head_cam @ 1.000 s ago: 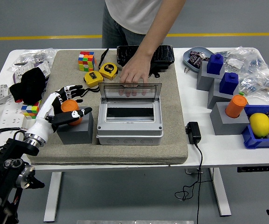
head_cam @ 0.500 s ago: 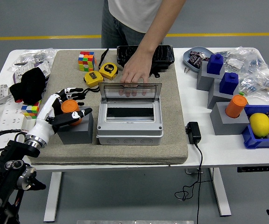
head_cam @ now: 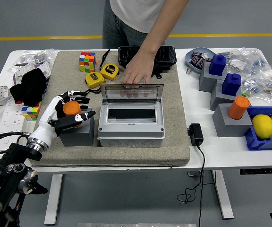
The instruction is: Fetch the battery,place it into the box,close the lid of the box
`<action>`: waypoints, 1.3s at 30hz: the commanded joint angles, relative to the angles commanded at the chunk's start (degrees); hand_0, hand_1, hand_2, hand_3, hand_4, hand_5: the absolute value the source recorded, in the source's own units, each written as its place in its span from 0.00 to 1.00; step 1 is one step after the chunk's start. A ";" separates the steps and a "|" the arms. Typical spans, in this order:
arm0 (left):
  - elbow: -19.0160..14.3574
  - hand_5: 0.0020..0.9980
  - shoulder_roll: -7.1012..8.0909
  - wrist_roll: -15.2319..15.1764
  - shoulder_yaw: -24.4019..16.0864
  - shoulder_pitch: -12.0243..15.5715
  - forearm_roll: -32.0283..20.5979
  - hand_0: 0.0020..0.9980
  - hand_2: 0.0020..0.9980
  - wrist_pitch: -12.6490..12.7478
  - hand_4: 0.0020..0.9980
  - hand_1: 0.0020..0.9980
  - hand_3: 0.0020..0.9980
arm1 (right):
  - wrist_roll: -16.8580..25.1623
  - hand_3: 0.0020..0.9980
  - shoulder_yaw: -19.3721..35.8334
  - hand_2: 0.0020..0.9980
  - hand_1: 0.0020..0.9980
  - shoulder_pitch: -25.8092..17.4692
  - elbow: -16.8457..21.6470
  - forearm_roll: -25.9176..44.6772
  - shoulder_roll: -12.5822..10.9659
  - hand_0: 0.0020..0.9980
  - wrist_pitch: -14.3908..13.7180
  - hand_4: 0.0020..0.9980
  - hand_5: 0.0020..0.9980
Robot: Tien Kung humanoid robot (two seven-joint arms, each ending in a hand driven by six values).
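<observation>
Left hand: the left hand (head_cam: 66,113) is curling its fingers around the orange battery (head_cam: 71,109), which is sitting on the grey block (head_cam: 76,132); not yet lifted.
Box: the box (head_cam: 131,124) is lying just right of the block, empty, its lid (head_cam: 132,92) standing up.
Room: open mat is lying between block and box.
Far edge: a person's hand (head_cam: 137,72) is steadying the lid.

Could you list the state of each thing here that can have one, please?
box: open, nothing visible inside.
lid: raised, held upright by the person's hand.
battery: orange, on the grey block, fingers around it.
left hand: closed on the battery.
black case: shut.
lemon: lying in the blue bin.
</observation>
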 joint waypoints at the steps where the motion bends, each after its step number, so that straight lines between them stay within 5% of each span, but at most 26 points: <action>1: 0.00 0.00 0.01 0.03 0.06 0.02 0.14 0.52 0.51 0.03 1.00 0.60 0.52 | 0.00 0.83 0.02 0.79 0.84 -0.02 0.00 -0.01 0.00 0.88 0.00 1.00 1.00; 19: -0.67 0.00 0.11 0.99 0.70 -0.45 3.47 0.41 0.41 3.34 0.93 0.46 0.44 | 0.09 0.83 0.62 0.79 0.84 0.17 0.00 -0.26 -0.07 0.88 0.03 1.00 1.00; 39: -0.20 0.00 -0.36 0.15 1.93 -0.34 2.70 0.39 0.39 5.45 0.91 0.45 0.43 | 0.14 0.83 1.99 0.78 0.84 0.30 0.00 -1.00 -0.10 0.88 0.04 1.00 1.00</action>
